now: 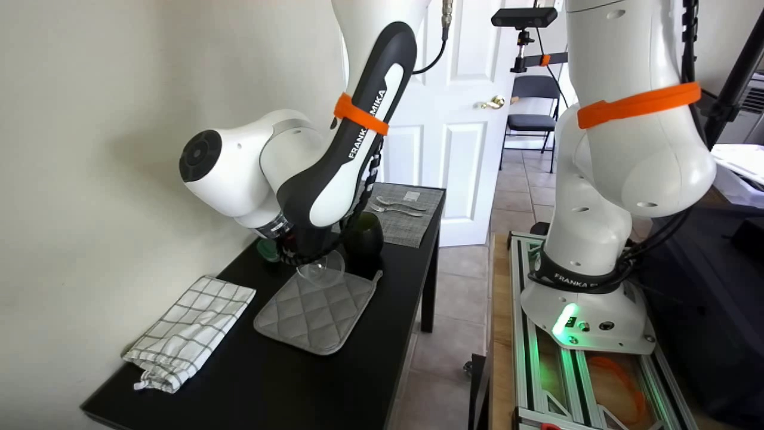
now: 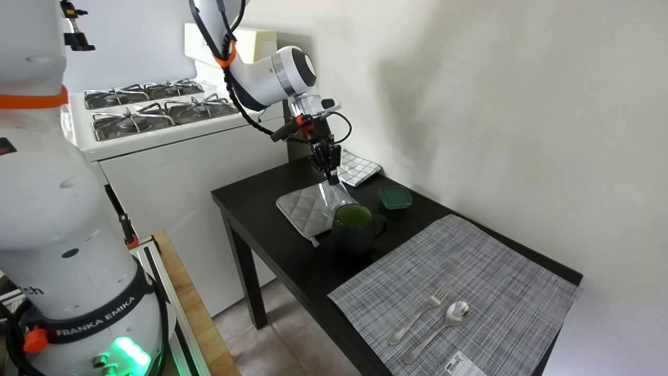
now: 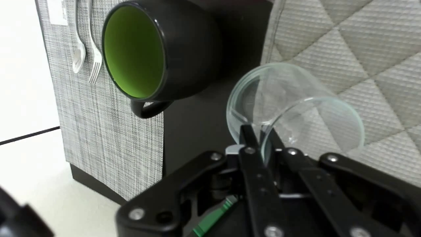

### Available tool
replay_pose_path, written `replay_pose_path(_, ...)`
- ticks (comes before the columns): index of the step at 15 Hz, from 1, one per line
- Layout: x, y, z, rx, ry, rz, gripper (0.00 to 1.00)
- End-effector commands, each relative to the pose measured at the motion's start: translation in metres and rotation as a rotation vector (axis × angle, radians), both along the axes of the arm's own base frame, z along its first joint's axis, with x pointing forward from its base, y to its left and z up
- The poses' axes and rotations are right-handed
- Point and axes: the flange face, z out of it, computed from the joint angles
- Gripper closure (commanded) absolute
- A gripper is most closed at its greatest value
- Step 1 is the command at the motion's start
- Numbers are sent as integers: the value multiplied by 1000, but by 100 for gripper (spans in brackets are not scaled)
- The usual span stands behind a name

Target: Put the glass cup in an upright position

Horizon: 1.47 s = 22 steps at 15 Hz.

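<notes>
- Hand (image 3: 262, 136) clamped on the glass (image 3: 291, 108): my two fingers (image 3: 248, 135) nip its wall by the rim, and one of them looks to be inside the mouth.
- As I hold it, the glass leans well away from upright, its mouth turned toward me and its base toward the mug (image 3: 177, 52). Glass and mug are near but apart, with a strip of bare table (image 3: 194, 131) showing between them.
- Its base end lies across the edge of the pad (image 3: 378, 65), part over it and part over the table. Whether the base touches either, I cannot tell.
- As I judge it, the gripping is done and the step in hand is the righting; standing it up and letting go are not yet done.
- Next I should turn so that the base swings down beneath the mouth, gently, without pressing the lower edge hard into what is under it.
- I would also shift it a little, wholly onto the pad or wholly onto the table, since a base set half on that edge would likely rock.
- That swing wants room from the mug. A knock could twist the glass, for I have only a narrow bit of smooth wall to hold it by.
- Once the base sits flat, I should part my fingers and rise along the wall, so the inner one does not tip it.
</notes>
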Motion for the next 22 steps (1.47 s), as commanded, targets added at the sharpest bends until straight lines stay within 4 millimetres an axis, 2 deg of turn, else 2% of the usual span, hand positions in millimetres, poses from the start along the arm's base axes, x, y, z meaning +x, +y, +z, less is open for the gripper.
replay_pose_path(1,-3,-2,4,-36,-12,-25,99)
replay_pose_path(5,-4,-5,12,-50,-13,-42,99)
replay_pose_path(8,-5,-3,27,-33,-33,-51,99)
replay_pose_path(14,-3,13,56,177,-113,-69,99)
replay_pose_path(17,-5,19,57,282,-120,-74,99)
replay_pose_path(22,-17,20,44,354,-88,-113,99)
